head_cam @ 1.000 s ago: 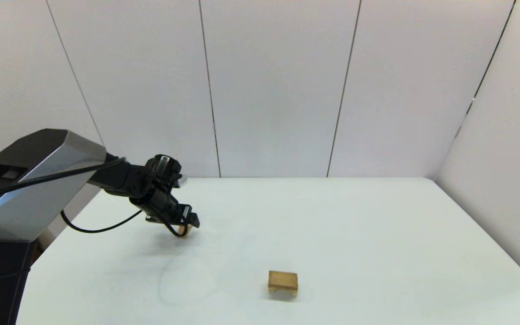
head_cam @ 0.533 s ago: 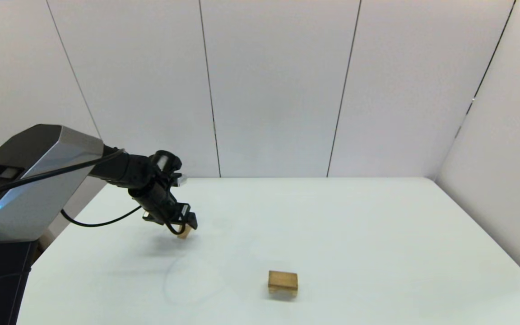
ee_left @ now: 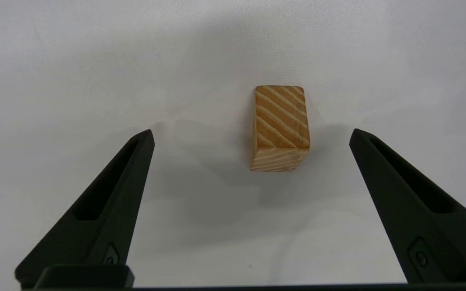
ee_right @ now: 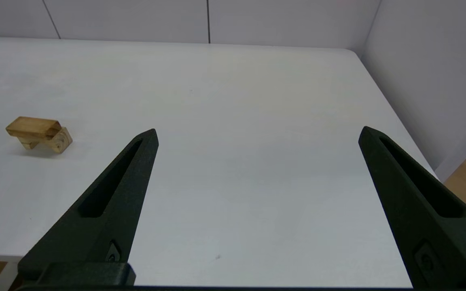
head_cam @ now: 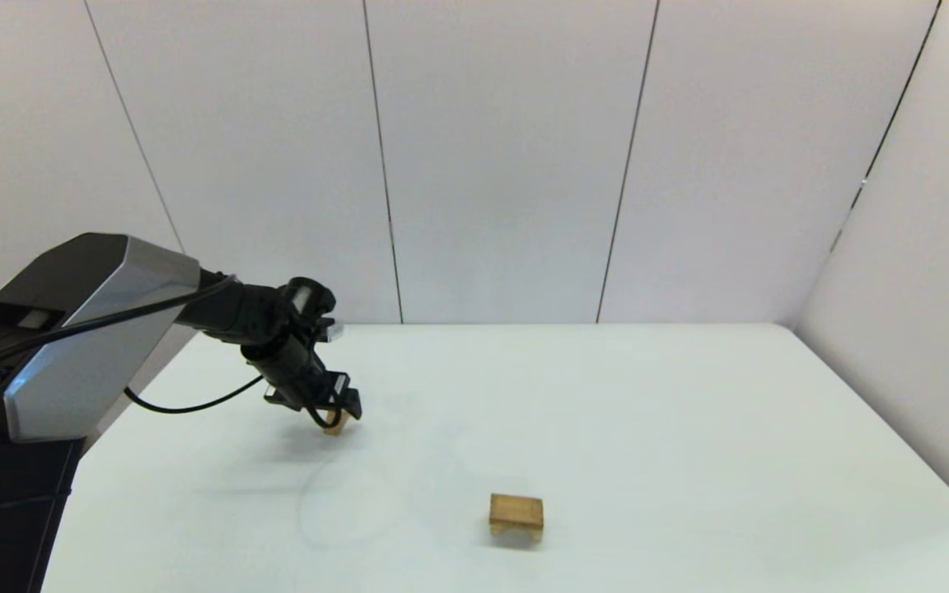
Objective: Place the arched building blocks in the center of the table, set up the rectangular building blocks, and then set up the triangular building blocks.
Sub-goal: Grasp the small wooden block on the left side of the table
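The triangular building block [ee_left: 280,129], a small light wooden wedge, lies on the white table [head_cam: 647,412] at the left; it also shows in the head view [head_cam: 337,424]. My left gripper [head_cam: 341,409] hovers just over it, open [ee_left: 251,131], its fingers wide on either side and not touching. Near the table's front middle stands the arched building block [head_cam: 516,529], cut-out facing down, with the rectangular building block [head_cam: 516,508] lying flat on top. The right wrist view shows that pair too, the arched block [ee_right: 57,141] under the slab [ee_right: 32,126]. My right gripper [ee_right: 259,129] is open and holds nothing.
White wall panels close off the table's far and right sides. The left arm's grey housing [head_cam: 87,329] and black cable [head_cam: 186,408] hang over the table's left edge. Bare tabletop lies between the wedge and the stacked pair.
The left arm has barely moved, staying over the wedge with its fingers open. The wedge and the stacked blocks have not moved.
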{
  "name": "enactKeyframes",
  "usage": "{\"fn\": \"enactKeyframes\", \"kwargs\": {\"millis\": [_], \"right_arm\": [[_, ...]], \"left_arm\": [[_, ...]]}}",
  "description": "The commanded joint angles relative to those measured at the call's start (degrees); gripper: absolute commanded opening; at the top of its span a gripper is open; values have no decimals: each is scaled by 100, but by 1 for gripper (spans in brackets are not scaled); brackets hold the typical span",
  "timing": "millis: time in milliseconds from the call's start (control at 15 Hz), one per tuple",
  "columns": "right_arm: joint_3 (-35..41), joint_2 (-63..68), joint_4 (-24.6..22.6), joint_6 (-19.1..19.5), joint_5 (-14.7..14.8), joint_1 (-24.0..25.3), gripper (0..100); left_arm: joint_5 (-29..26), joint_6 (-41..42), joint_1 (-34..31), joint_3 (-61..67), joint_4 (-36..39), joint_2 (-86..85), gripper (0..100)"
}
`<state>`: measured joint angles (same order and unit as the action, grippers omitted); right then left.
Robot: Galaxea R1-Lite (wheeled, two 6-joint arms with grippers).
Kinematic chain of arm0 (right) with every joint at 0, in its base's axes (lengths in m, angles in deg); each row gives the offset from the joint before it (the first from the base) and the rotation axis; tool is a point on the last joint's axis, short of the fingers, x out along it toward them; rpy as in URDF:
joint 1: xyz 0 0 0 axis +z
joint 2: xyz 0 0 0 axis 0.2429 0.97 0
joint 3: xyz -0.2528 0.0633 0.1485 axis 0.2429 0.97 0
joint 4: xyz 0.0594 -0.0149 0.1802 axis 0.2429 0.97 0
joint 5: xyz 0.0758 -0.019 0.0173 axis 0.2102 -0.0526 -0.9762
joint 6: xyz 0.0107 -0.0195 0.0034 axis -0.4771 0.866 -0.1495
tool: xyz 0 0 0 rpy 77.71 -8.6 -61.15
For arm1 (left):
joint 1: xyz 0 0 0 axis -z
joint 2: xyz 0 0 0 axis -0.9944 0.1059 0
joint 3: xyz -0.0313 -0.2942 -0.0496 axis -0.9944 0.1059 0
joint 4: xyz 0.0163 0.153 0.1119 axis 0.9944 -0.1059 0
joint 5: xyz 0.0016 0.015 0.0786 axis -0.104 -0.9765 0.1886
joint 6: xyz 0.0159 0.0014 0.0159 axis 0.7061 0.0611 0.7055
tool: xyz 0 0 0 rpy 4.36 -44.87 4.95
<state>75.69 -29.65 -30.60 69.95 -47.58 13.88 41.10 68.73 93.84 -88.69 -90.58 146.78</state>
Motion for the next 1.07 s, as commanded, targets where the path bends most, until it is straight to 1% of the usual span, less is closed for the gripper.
{"fn": "enactKeyframes", "kwargs": {"millis": [67,600,800,1067], "right_arm": [[0,-11,0,3,-5,1,100],[0,-11,9,3,-5,1,100],[0,-11,9,3,-5,1,100],[0,-11,9,3,-5,1,100]], "left_arm": [[-1,-2,1,-35,-23,99,100],[25,-2,-8,-35,-23,143,100],[166,-2,-8,-35,-23,143,100],[174,-2,-8,-35,-23,169,100]]}}
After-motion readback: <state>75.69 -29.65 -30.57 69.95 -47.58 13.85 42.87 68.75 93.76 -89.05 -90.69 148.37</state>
